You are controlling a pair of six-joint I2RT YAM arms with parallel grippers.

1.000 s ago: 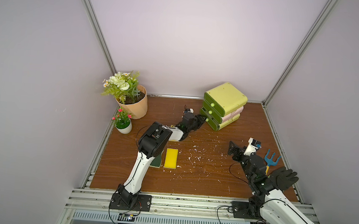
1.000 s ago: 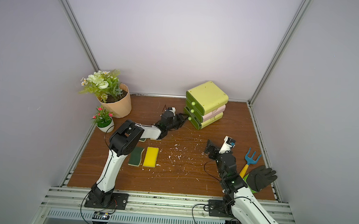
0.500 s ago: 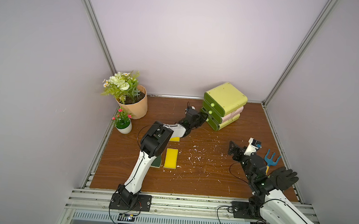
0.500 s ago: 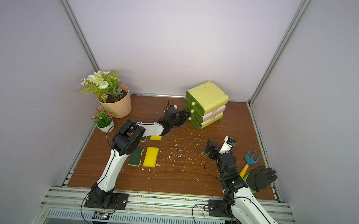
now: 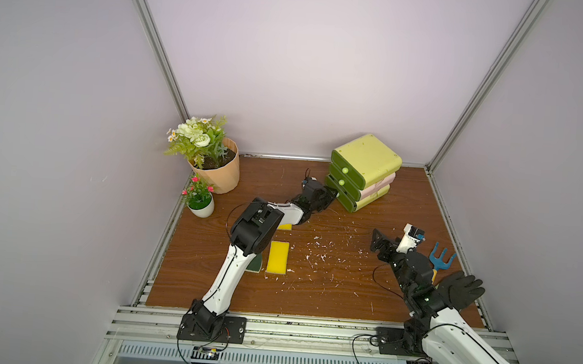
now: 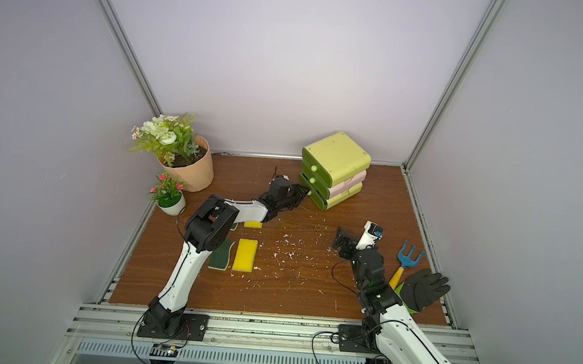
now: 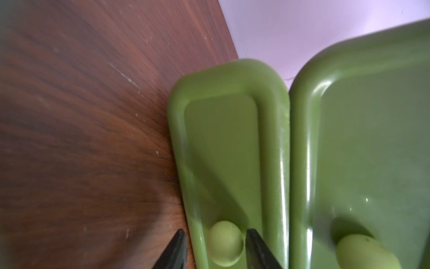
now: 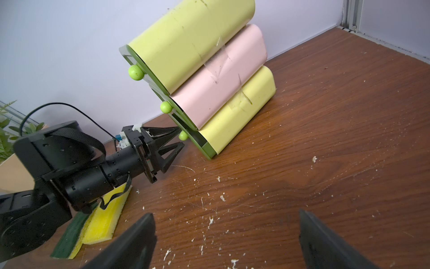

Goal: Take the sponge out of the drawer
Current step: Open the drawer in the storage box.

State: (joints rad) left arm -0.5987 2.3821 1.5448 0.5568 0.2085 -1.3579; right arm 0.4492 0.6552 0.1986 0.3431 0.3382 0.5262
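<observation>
As its jaws stand half-parted, the left gripper [image 7: 215, 233] straddles the bottom-drawer knob [image 7: 224, 243].

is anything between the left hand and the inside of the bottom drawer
Yes: the bottom drawer's front, which looks shut. The left hand is at it, jaws open either side of its knob. Nothing else visible is in the way.
</observation>
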